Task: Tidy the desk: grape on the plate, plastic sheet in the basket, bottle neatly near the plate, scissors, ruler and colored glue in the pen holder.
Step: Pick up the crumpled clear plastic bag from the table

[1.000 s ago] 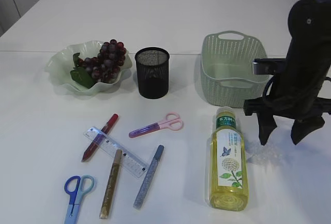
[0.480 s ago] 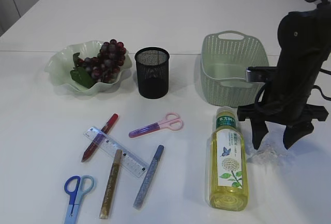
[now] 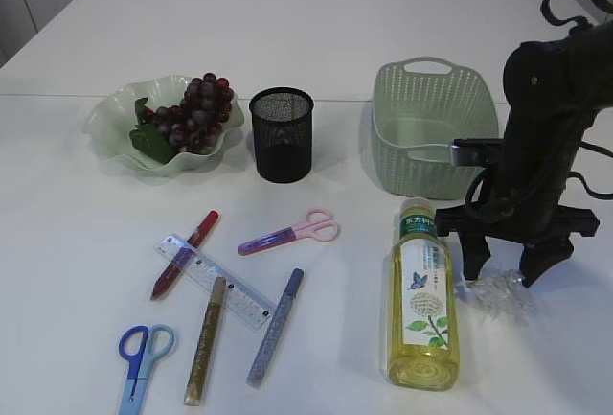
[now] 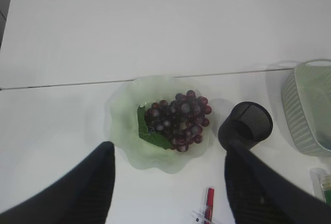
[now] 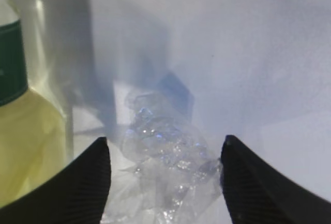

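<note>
Straddling the crumpled plastic sheet [image 5: 165, 157], the right pincer [image 3: 505, 264] is standing wide, its two fingers [image 5: 77, 185] coming down on either side of the clear wad without pinching it; whether the tips are brushing the film I cannot tell. It is holding nothing.

Risks, as I judge them from here: the sheet is thin, springy and see-through, so closing too high may be catching only a loose fold that slides out on the lift. Closing too low may be scraping the tips along the worktop [image 3: 86, 242]. The bottle [image 3: 421, 300] is lying just beside the sheet, on the side away from the arm, and the nearer finger is close to it, so a sideways drift could be nudging it into a roll. The basket [image 3: 421, 161] is sitting just behind the sheet, and a low carry could be clipping its rim.

The left pincer [image 4: 168, 182] is also spread wide and empty, hovering high up, short of the plate [image 4: 121, 125] and tilted towards it; the grape [image 4: 178, 120] is already lying on the plate.

Well beyond the bottle from the sheet, the pink scissors [image 3: 292, 233], blue scissors [image 3: 142, 357], ruler [image 3: 215, 281] and glue sticks [image 3: 276, 340] are lying loose, all outside the pen holder [image 3: 282, 134].
</note>
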You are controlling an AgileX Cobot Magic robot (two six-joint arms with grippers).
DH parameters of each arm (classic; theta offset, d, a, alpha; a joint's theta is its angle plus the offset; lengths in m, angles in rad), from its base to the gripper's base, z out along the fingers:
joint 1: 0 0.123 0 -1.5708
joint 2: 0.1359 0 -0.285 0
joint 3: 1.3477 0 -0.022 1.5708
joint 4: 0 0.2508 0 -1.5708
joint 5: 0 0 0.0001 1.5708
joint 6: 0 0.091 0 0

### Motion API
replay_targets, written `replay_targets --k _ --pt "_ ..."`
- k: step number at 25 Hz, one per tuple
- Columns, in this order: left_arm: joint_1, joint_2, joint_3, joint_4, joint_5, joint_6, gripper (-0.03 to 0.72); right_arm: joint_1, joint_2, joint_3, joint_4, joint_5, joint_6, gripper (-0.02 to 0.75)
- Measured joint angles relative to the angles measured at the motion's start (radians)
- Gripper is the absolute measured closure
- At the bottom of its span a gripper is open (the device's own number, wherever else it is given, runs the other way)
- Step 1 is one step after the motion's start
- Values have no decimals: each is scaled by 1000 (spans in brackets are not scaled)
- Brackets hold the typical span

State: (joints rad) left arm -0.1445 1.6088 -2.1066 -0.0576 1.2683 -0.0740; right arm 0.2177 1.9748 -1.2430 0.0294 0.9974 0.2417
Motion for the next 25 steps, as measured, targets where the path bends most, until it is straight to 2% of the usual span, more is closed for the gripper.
replay_targets --k 15,25 --pt "0 0 0 2 0 0 203 0 0 0 15 40 0 225" --pt "0 0 0 4 0 0 203 0 0 0 66 41 0 226"
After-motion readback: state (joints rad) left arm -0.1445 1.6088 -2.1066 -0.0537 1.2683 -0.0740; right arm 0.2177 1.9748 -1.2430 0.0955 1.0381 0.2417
